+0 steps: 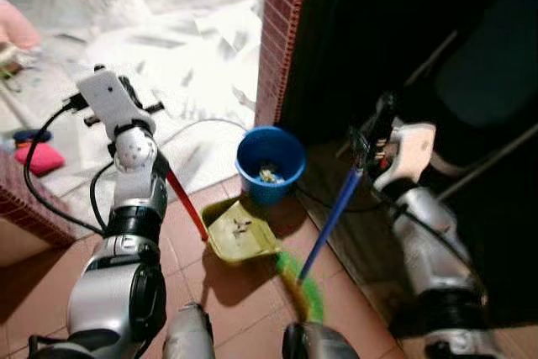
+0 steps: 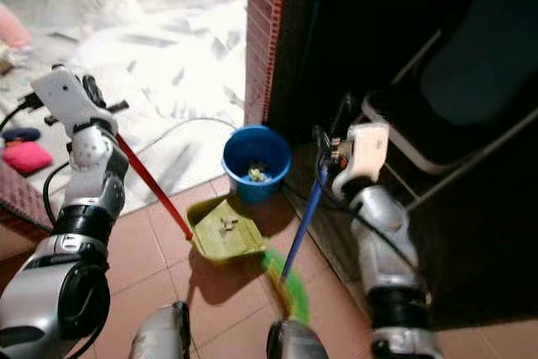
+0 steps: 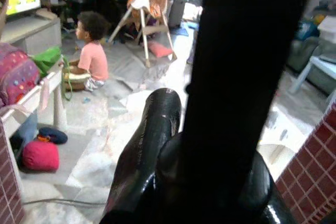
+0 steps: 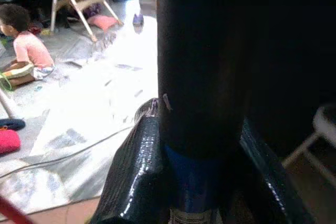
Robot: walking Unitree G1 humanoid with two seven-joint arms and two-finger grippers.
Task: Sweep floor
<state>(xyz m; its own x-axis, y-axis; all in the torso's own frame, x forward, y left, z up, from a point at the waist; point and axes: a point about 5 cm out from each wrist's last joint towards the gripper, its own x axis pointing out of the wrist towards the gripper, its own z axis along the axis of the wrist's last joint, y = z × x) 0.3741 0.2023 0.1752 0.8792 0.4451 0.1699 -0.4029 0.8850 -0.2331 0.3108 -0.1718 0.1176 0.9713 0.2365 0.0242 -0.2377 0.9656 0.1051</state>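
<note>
The left gripper [image 1: 126, 94] is clamped on the red handle of the yellow-green plastic dustpan [image 1: 239, 230]; the right gripper [image 1: 367, 136] grips the blue-handled green broom [image 1: 304, 283]; the bristles lie just right of the dustpan's mouth, beside the blue round bucket [image 1: 270, 163].

Blown-out glare on far floor [image 1: 168, 31], murky black right side.

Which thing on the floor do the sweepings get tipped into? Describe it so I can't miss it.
Find the red brick pillar where the tiled floor meets the dark doorway. At its foot stands a small round bucket, open at the top, with a few scraps in it. It is bright blue, unlike the flat yellow-green dustpan lying right beside it.
</note>
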